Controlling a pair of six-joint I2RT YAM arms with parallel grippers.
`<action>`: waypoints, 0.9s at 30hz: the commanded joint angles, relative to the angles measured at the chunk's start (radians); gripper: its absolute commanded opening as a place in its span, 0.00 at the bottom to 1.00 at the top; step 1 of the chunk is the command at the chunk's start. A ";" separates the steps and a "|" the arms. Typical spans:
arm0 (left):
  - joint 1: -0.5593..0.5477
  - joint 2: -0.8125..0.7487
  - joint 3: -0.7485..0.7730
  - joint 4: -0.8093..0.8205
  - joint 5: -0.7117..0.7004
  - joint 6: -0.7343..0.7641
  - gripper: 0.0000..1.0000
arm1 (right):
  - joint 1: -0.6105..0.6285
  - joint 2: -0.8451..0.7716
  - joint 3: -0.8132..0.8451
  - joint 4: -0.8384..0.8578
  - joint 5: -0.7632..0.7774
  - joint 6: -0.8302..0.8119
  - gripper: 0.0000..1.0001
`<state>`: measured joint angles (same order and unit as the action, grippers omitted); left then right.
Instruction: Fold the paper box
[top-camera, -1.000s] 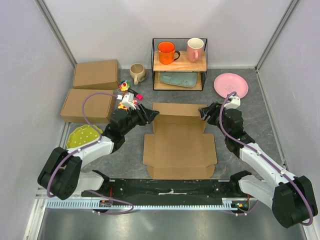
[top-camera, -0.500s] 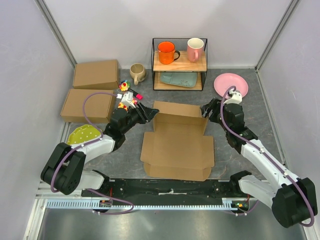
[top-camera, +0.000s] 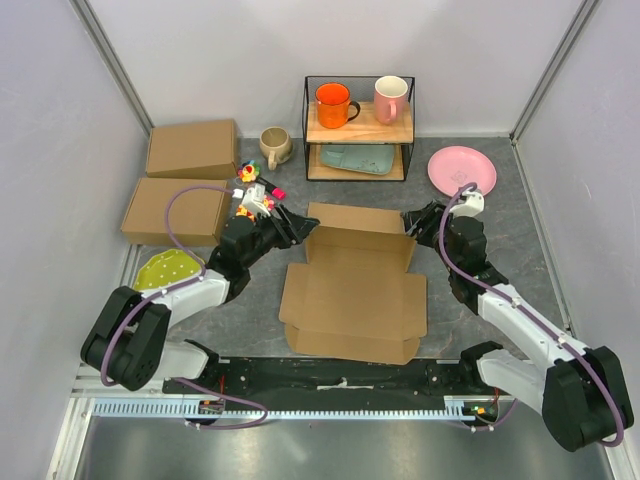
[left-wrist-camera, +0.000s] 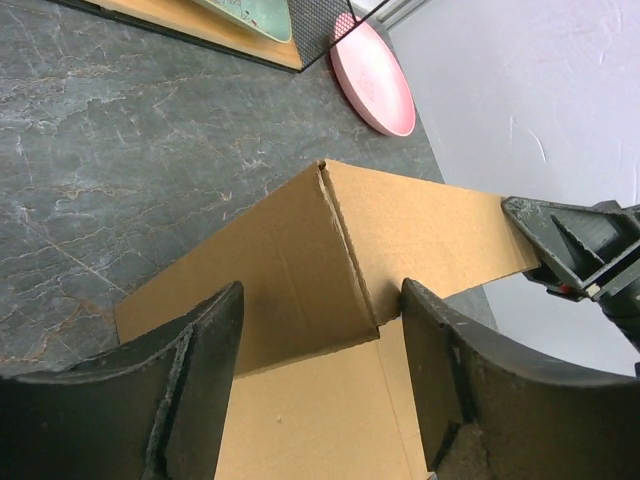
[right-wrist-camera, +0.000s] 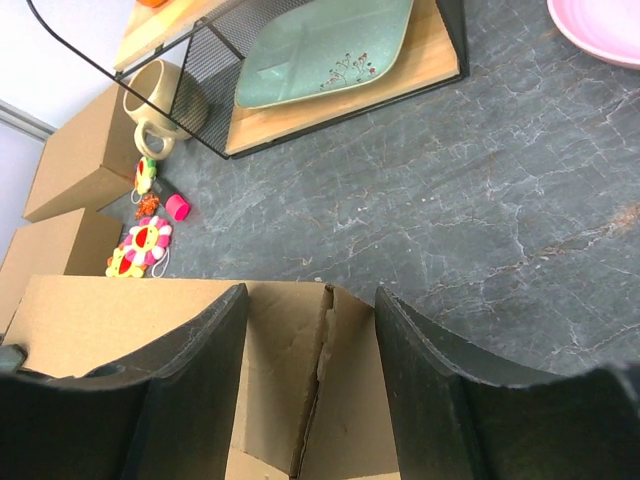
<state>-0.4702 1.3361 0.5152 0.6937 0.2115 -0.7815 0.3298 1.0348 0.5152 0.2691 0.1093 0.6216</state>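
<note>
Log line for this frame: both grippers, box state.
left gripper: open, straddling rear-left corner | right gripper: open, straddling rear-right corner | paper box: rear wall standing, base flat

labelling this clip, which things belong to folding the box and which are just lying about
In the job:
paper box
left end effector
right end effector

Lying about:
far cardboard box
near cardboard box
orange mug
pink mug
beige mug
pink plate
teal tray
rack
green plate
toys

Plain brown paper box (top-camera: 352, 300) on a dark grey marbled table (top-camera: 510, 215). A second brown box (top-camera: 192, 149) and a third brown box (top-camera: 177, 210) at the far left corner. Also an orange mug (top-camera: 333, 104), pale pink mug (top-camera: 390, 98), beige mug (top-camera: 274, 146), pink plate (top-camera: 461, 170), lime green white-dotted plate (top-camera: 165, 271), teal plate (right-wrist-camera: 325, 45) with floral sprigs.
</note>
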 joint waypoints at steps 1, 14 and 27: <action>0.005 -0.043 0.020 -0.109 -0.012 -0.030 0.74 | -0.003 0.030 -0.092 -0.162 0.000 -0.033 0.59; 0.018 -0.029 0.157 -0.209 0.017 0.018 0.79 | -0.003 -0.007 -0.121 -0.163 -0.005 -0.039 0.58; 0.016 0.081 0.060 -0.131 0.052 -0.004 0.53 | -0.003 -0.088 0.096 -0.264 0.001 -0.046 0.72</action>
<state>-0.4507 1.3933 0.5980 0.6296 0.2462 -0.8024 0.3290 0.9676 0.5144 0.1932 0.0895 0.6193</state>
